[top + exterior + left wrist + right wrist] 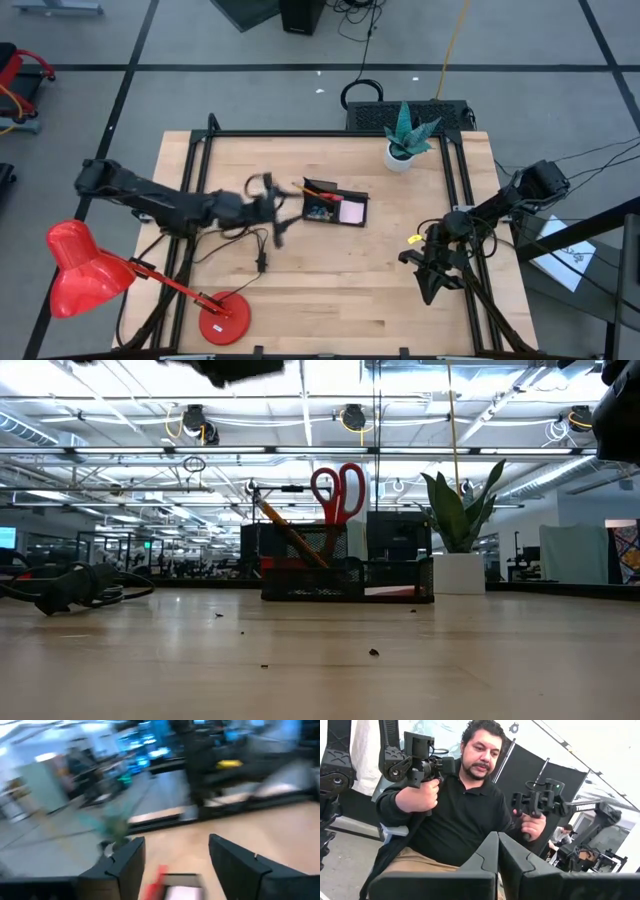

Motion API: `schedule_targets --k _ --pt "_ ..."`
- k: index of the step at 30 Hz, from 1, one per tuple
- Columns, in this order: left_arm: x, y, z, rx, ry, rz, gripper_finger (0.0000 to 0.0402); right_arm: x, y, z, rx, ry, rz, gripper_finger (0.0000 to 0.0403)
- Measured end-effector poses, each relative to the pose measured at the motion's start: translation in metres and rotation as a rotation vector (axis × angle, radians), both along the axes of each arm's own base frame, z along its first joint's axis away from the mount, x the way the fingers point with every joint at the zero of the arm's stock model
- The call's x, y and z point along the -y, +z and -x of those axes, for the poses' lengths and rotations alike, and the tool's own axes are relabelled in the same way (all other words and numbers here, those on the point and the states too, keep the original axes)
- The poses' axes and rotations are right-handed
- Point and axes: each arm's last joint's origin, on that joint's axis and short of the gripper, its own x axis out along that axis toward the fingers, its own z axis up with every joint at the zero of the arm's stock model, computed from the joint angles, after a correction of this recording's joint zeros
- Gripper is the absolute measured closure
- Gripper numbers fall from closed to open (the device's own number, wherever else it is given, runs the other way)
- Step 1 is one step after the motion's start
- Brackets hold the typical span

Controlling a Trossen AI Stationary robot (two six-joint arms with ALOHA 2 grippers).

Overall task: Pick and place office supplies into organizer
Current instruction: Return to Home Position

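Scissors (338, 490) upright in organizer (300, 582) mid-table (330, 290), plant pot (400, 158) behind right, lamp (80, 268) front left

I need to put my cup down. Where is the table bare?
Bare wood: the front middle, between the lamp base and the right gripper; and the back strip from the left arm to the plant pot. Crowded around the organizer, where the left gripper hovers.

Scissors (337, 490) blades hidden inside organizer (398, 578)
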Motion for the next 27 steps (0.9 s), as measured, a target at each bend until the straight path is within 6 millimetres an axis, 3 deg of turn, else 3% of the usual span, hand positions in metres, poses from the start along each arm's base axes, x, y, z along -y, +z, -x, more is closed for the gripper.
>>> schedule_targets --k 3,6,9,11,16,23,27 --pt "0.026 0.007 0.021 -0.044 -0.14 -0.038 0.0211 0.0 0.001 0.0 0.002 0.001 -0.004 0.0403" --pt "0.052 0.002 0.036 -0.129 -0.239 -0.111 0.0276 0.0 0.001 0.0 -0.004 0.001 -0.006 0.0403" --pt "0.071 -0.006 0.049 -0.205 -0.247 -0.154 0.0362 0.0 0.001 0.0 -0.005 -0.007 -0.009 0.0403" --pt "0.075 -0.01 0.053 -0.237 -0.215 -0.137 0.0389 0.0 0.001 -0.001 -0.012 -0.028 -0.016 0.0403" --pt "0.068 -0.031 0.069 -0.195 -0.155 -0.109 0.0387 0.001 0.001 -0.001 -0.007 -0.033 -0.019 0.0403" --pt "0.034 -0.081 0.116 0.211 -0.272 0.057 0.0397 0.001 0.001 -0.003 -0.021 -0.09 -0.033 0.0403" --pt "0.02 -0.104 0.133 0.188 -0.143 0.065 0.0398 0.002 0.0 -0.003 -0.036 -0.104 -0.031 0.0403"
